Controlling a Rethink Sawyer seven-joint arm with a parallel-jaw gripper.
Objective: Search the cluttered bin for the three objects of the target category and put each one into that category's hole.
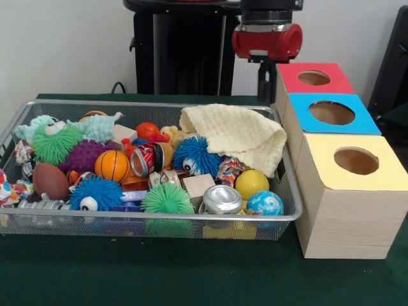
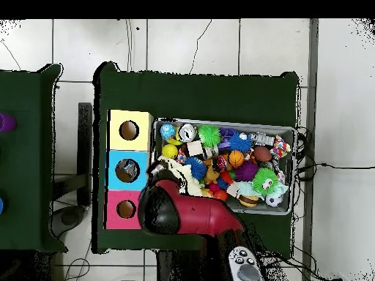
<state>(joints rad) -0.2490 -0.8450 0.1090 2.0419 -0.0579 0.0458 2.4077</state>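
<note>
The wire mesh bin (image 1: 159, 217) stands on the green table, full of toys. A wrinkly packet (image 1: 228, 171) lies between a blue spiky ball (image 1: 194, 155) and a yellow ball (image 1: 251, 183). Two more crinkly packets lie at the bin's left end (image 1: 23, 153) (image 1: 7, 189). My gripper (image 1: 266, 86) hangs below the red wrist, above the bin's far right corner and next to the red-topped box (image 1: 293, 84). Its lower end shows in the front view. In the overhead view the arm's end (image 2: 157, 210) covers it, between the bin (image 2: 220, 123) and the boxes.
Three wooden boxes with round holes stand in a row right of the bin, with red, blue (image 1: 306, 125) and yellow (image 1: 325, 173) tops. A cream cloth (image 1: 236, 134) covers the bin's far right corner. A silver can (image 1: 222, 199), a red can (image 1: 145, 159) and several balls fill it.
</note>
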